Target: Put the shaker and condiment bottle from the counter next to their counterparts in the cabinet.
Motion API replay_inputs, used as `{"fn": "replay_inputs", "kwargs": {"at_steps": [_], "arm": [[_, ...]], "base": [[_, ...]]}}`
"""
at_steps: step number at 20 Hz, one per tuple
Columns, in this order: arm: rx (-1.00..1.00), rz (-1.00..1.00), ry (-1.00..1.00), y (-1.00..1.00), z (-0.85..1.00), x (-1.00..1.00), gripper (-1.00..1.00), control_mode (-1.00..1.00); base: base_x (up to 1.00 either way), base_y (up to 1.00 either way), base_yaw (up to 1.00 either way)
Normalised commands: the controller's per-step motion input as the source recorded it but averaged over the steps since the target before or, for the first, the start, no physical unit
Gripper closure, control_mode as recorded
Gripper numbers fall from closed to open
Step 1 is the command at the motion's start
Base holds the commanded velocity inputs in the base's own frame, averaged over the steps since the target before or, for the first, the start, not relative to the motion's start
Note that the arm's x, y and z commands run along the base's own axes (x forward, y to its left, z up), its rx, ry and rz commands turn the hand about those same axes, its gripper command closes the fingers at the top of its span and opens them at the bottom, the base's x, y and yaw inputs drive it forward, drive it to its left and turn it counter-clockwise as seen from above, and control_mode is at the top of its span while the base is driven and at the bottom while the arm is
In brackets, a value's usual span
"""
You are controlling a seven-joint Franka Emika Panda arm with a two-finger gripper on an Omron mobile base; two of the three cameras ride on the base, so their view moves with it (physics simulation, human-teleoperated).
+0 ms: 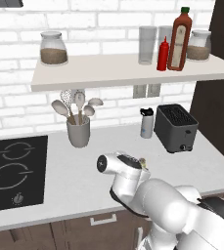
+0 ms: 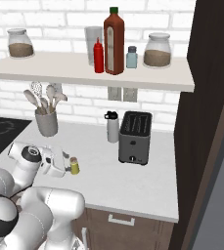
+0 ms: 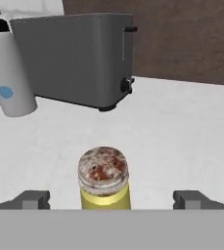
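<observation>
**Jaws wide at the shaker, nothing held**

White brick backs the pale desk (image 2: 133,180) you are working over. Your gripper (image 3: 111,199) stands fully apart, low over the desk, with the shaker (image 3: 104,179) upright just ahead of its fingertips (image 3: 33,199); neither tip touches it and nothing is held. From the right base view the shaker (image 2: 74,166) sits just beside the hand, well in front of the toaster (image 2: 135,136) and the white flask (image 2: 112,127).

Up on the shelf (image 1: 128,71), the red bottle (image 1: 163,54) already stands touching or just beside the tall sauce bottle (image 1: 179,40), with an empty glass (image 1: 147,45) behind it. You can see two lidded jars of brown contents, one at the left end (image 1: 53,49) and one at the right (image 1: 199,46). A small blue-grey shaker (image 2: 131,57) stands between the sauce bottle and the right jar.

On the desk, a grey cup (image 1: 78,132) holds spoons and spatulas, beside the cooktop (image 1: 13,168).
</observation>
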Motion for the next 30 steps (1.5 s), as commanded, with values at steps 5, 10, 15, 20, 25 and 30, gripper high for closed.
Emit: {"fn": "replay_inputs", "kwargs": {"at_steps": [5, 10, 15, 20, 25, 30], "arm": [[0.05, 0.0, 0.0, -0.21, -0.07, 0.0, -1.0, -1.0], [0.04, 0.0, 0.0, -0.2, -0.21, 0.0, -1.0, -1.0], [0.04, 0.0, 0.0, -0.23, -0.28, 0.0, -1.0, -1.0], [0.05, 0.0, 0.0, -0.25, -0.25, 0.0, 1.0, -1.0], [0.02, 0.0, 0.03, -0.14, -0.18, 0.03, 1.0, -1.0], [-0.04, 0.03, -0.05, 0.03, -0.01, 0.04, 1.0, -1.0]], "base": [[0.0, 0.0, 0.0], [0.0, 0.0, 0.0], [0.0, 0.0, 0.0], [0.0, 0.0, 0.0], [0.0, 0.0, 0.0], [0.0, 0.0, 0.0]]}}
